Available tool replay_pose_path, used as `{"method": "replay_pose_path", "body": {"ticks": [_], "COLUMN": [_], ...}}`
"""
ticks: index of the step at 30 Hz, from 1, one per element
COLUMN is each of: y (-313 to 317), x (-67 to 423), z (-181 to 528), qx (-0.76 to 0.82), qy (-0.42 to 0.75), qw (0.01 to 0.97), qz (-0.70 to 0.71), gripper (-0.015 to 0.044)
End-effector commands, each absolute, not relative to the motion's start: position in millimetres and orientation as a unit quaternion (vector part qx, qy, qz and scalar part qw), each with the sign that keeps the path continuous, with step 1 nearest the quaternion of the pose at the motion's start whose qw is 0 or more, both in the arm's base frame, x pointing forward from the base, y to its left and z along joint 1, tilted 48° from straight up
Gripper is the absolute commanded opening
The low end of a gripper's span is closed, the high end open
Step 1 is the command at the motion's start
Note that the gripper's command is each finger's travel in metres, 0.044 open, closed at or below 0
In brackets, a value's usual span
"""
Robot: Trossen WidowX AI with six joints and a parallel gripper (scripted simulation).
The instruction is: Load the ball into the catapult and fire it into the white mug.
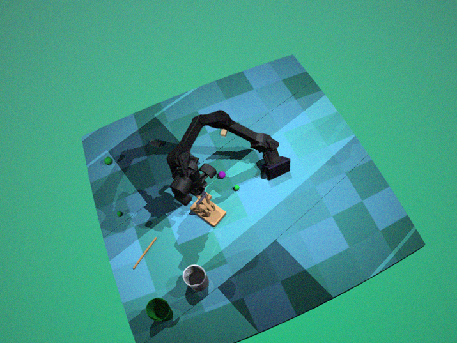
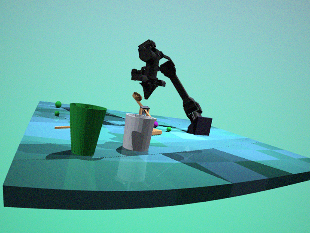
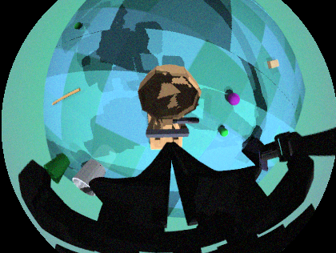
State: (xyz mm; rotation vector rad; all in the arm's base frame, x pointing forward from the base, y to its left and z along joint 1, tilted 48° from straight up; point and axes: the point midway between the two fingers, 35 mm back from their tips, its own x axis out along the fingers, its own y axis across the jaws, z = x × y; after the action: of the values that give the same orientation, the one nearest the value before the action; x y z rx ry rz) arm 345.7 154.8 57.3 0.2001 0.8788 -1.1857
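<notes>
Green cup [image 2: 85,129], thin orange stick [image 1: 144,253], small tan block [image 1: 223,132], three green balls [image 1: 107,161].

Glossy blue-teal checkered slab [image 2: 230,178], hard shadows across it, plain green backdrop.

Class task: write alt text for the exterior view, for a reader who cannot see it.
A black robot arm's shut, empty gripper hangs just above a small wooden catapult, beside its raised cup. In front stand a white mug and a taller green cup on a blue-green patterned table; a purple ball lies behind the mug.
</notes>
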Motion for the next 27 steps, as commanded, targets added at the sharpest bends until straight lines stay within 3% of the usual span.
{"method": "replay_pose_path", "body": {"ticks": [1, 27], "y": [150, 112], "x": [349, 366], "z": [56, 47], "qx": [0.091, 0.089], "qy": [0.398, 0.399], "qw": [0.736, 0.736], "qz": [-0.54, -0.54], "gripper": [0.0, 0.0]}}
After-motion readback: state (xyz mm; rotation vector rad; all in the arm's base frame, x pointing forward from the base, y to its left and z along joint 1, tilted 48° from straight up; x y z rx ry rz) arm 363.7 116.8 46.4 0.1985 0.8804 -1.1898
